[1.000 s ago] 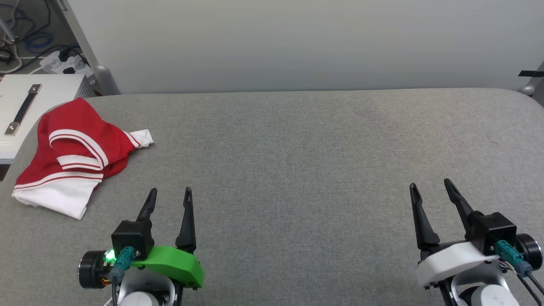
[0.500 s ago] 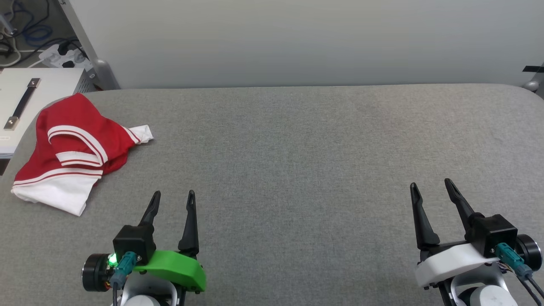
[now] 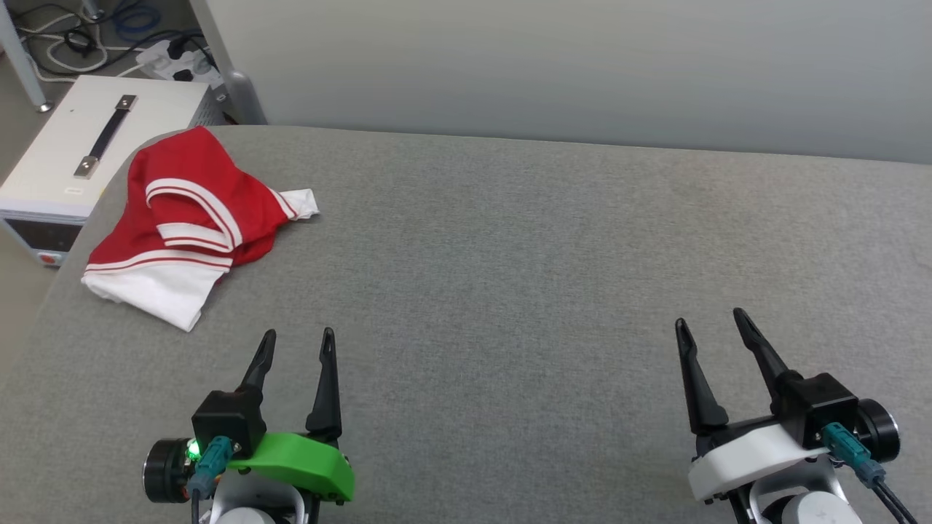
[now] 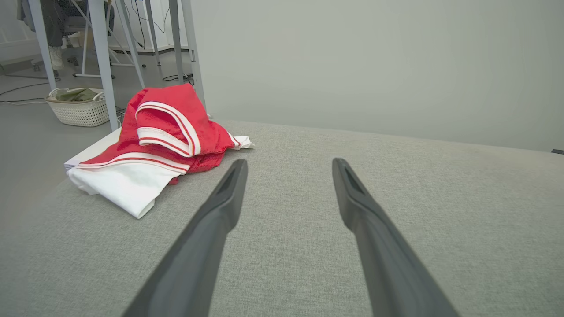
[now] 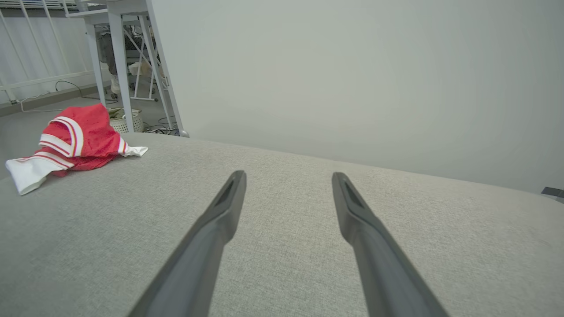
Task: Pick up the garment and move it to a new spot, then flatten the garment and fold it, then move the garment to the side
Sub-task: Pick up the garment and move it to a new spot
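The grey bench (image 3: 510,255) spreads wide. Its far edge runs along a pale wall (image 3: 546,65), and its far left corner is rounded. Open cloth top stretches from the middle across to the right side and down to both hands. Off the left edge, lower than the bench, stands a white box (image 3: 51,175) with a dark strap handle. The garment (image 3: 186,225) is bunched in a heap at the far left corner. It is red with white striped trim, a white sleeve lies toward the near side, and its left part reaches the bench's edge. The left hand (image 3: 298,336) hovers near that sleeve, apart from it, fingers spread and holding nothing. The right hand (image 3: 710,319) is well apart at the near right, likewise spread and empty.
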You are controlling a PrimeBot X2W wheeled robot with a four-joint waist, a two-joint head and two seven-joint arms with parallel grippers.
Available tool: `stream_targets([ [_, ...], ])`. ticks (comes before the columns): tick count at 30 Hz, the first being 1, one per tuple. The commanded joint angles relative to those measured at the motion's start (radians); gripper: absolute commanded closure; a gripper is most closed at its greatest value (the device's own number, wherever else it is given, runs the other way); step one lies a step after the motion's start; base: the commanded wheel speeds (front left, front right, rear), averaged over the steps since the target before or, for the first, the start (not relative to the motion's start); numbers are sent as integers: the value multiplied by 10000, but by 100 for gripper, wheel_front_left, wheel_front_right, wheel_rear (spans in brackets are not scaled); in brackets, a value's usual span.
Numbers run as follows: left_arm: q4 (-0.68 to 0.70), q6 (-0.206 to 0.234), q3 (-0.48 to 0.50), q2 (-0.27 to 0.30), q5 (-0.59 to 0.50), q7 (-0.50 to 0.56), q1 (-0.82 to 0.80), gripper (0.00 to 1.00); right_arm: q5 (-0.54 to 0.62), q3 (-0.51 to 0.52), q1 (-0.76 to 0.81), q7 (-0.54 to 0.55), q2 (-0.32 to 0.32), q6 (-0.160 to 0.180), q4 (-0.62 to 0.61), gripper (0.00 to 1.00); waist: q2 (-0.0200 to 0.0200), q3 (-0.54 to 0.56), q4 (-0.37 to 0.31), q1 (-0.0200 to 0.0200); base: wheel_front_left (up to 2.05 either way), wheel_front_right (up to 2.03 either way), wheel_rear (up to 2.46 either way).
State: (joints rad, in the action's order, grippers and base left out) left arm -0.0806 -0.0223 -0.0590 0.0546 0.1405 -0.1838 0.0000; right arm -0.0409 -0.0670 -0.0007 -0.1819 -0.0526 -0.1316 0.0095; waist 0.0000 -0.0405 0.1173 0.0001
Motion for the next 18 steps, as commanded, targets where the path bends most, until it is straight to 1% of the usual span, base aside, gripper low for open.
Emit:
stream_targets([
  [1,-35,-31,-18,-32,37,-91,45,0,-7,-99,96,-120,18,7,54,0,0,61,517,-1,0,0,0],
  [10,-108,-170,22,-35,12,-279,181,0,-100,-498,147,-305,20,8,140,0,0,251,1671,-1,0,0,0],
  [18,-151,-256,-52,-38,88,-444,309,0,-224,-697,226,-468,21,8,248,0,0,360,2544,-1,0,0,0],
])
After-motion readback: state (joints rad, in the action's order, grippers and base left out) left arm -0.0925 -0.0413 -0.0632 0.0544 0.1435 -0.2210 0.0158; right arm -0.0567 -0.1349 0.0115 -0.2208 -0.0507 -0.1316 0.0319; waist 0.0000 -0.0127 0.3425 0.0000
